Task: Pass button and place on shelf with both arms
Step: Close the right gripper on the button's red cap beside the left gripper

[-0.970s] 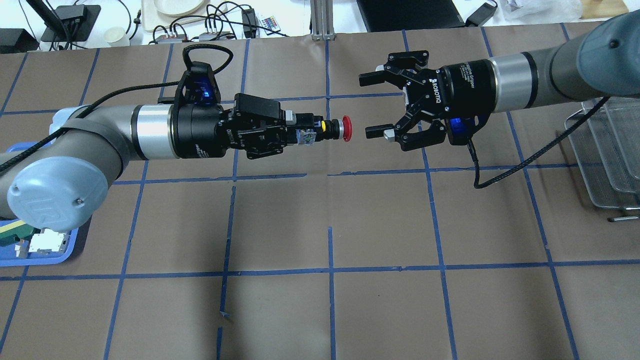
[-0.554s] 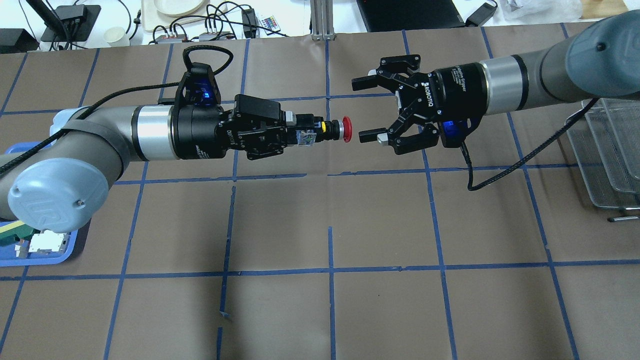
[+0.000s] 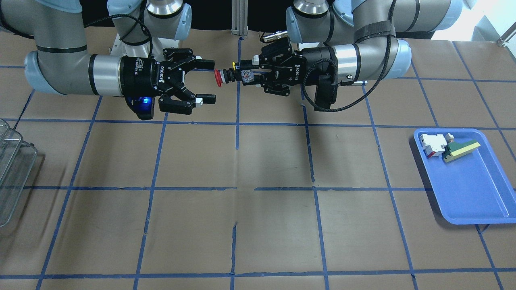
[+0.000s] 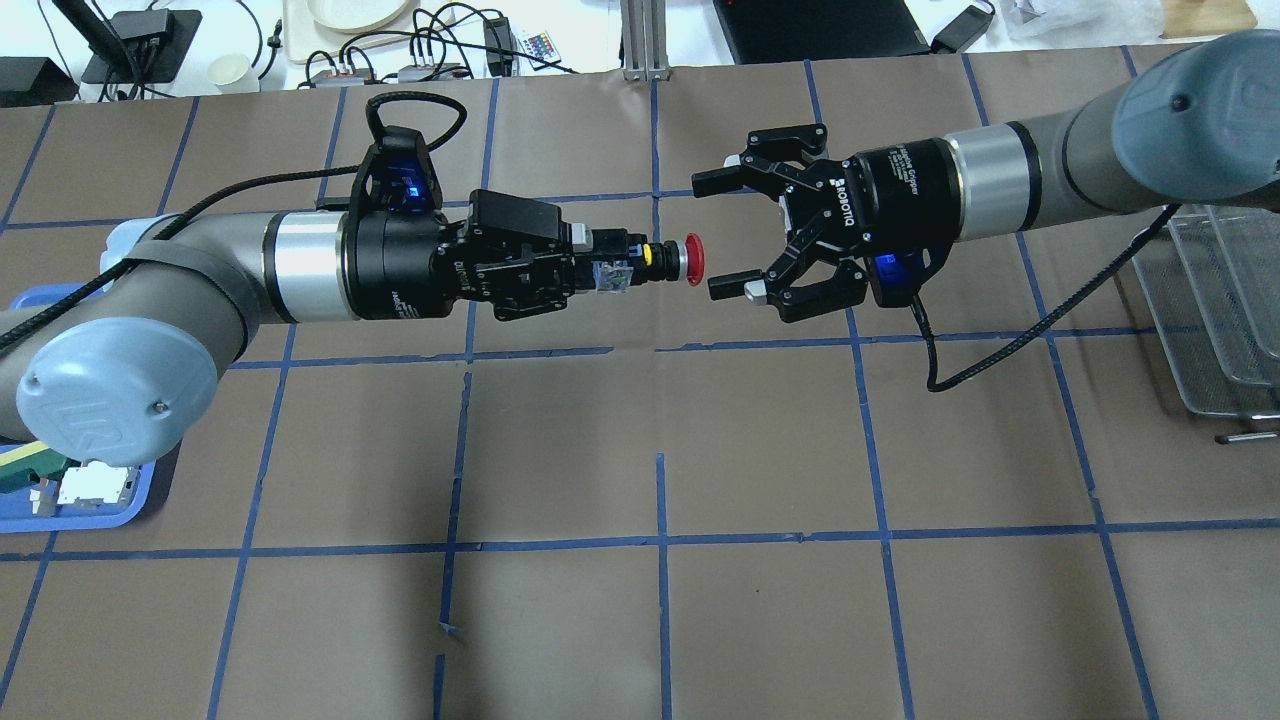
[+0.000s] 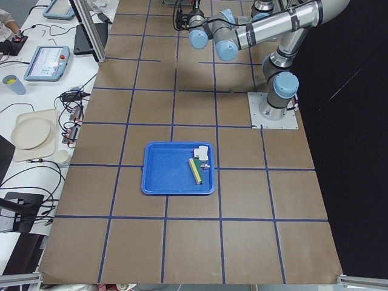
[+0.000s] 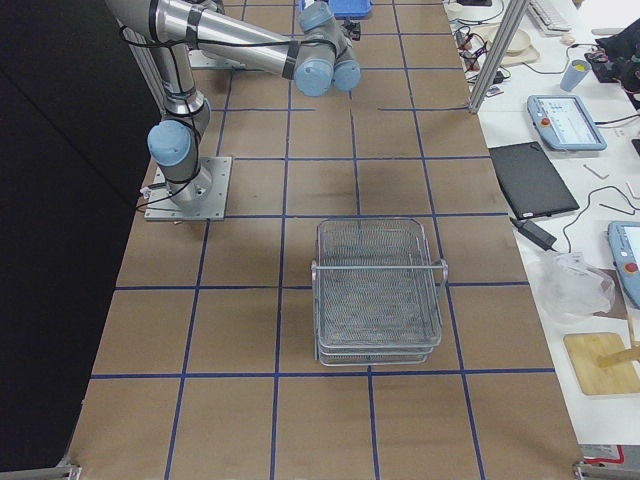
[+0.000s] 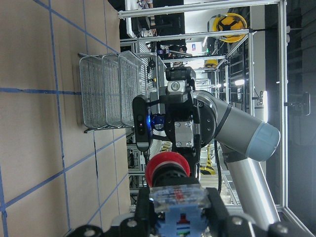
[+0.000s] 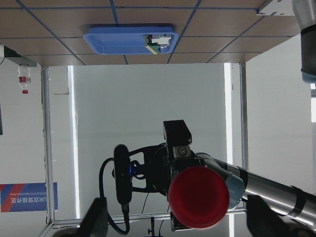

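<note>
My left gripper (image 4: 608, 266) is shut on the button's silvery terminal end and holds the button (image 4: 690, 258) level above the table, red cap towards the right arm. My right gripper (image 4: 708, 237) is open, its fingertips level with the red cap, one on each side and apart from it. In the front-facing view the button (image 3: 218, 77) sits between the right gripper (image 3: 211, 80) and the left gripper (image 3: 246, 75). The right wrist view shows the red cap (image 8: 198, 196) head-on and close. The wire-mesh shelf (image 4: 1215, 310) stands at the table's right end, also in the right exterior view (image 6: 378, 290).
A blue tray (image 3: 471, 193) at the table's left end holds a white-and-red block (image 3: 432, 144) and a green-and-yellow wedge (image 3: 460, 150). The brown table carries a blue tape grid. Cables, a tablet and plates lie beyond the far edge.
My right gripper has moved left towards the button, still open, until its fingertips flank the red cap. My left arm and the button have stayed still.
</note>
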Action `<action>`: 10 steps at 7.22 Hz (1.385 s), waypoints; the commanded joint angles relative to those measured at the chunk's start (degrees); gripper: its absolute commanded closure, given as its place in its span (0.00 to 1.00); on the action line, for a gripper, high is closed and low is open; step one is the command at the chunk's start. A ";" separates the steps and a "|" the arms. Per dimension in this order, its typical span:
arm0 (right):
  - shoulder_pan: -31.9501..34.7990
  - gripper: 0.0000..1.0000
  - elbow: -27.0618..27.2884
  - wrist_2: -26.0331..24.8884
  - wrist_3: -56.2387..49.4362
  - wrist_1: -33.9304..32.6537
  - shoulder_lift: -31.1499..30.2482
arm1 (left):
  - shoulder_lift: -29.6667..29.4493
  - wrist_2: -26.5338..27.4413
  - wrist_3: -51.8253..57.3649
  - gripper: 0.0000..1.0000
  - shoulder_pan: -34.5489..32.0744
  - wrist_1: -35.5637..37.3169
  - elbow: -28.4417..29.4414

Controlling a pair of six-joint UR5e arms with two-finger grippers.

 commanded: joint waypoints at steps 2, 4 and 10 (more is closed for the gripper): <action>0.96 0.00 0.11 -0.36 -0.15 1.41 -0.32 | 0.31 0.00 -0.06 0.95 0.00 0.00 0.00; 0.96 0.01 0.11 -1.06 -0.24 2.20 -1.02 | 0.48 0.00 -0.06 0.95 0.00 0.09 0.00; 0.96 0.09 0.20 -1.59 0.02 3.69 -1.73 | 1.01 0.00 -0.06 0.95 0.00 0.00 0.00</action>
